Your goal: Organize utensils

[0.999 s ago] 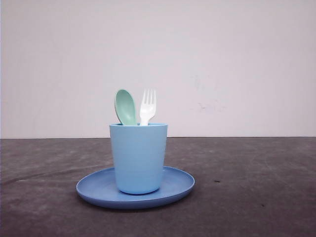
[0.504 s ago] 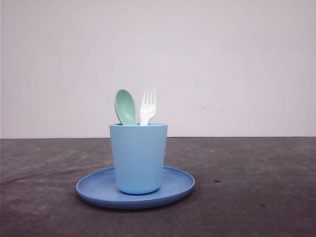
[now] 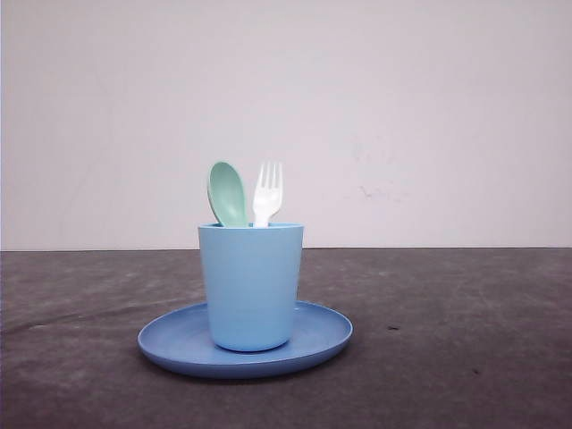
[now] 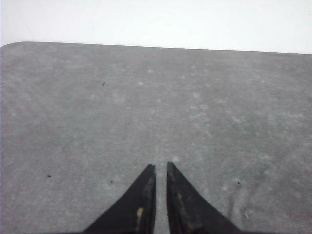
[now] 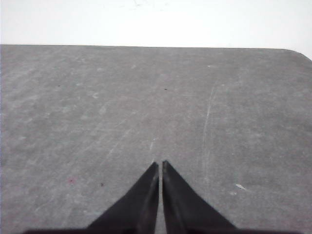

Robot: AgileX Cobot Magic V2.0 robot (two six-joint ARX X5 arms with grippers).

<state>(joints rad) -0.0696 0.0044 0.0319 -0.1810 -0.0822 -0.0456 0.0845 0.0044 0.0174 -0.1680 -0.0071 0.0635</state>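
The utensils sit together in a light blue cup (image 3: pixel 250 286) near the middle of my front view, but I'll take the scene by size first. Behind everything I see a plain pale wall (image 3: pixel 402 116), faintly scuffed to the right of centre, meeting the counter (image 3: pixel 465 357) along a straight line. The counter is a dark grey, mottled surface, with light scratches and small specks that show up in my two wrist views. On it lies a round blue plate (image 3: pixel 322 344), shallow and flat, and the cup stands upright on the plate, about at its centre. Out of the cup's rim rise the pale mint-green spoon (image 3: pixel 228 193), bowl up and leaning slightly left, and just beside it on the right the white fork (image 3: pixel 267 192), tines up and nearly upright; the two heads look to be touching or almost so, I can't tell which. In my left wrist view the left pincer (image 4: pixel 161 167) hangs over bare counter, black fingers drawn together with only a thin slit between the tips, gripping nothing. The right pincer (image 5: pixel 160 164) reads the same in its view, tips nearly meeting over scratched grey surface.
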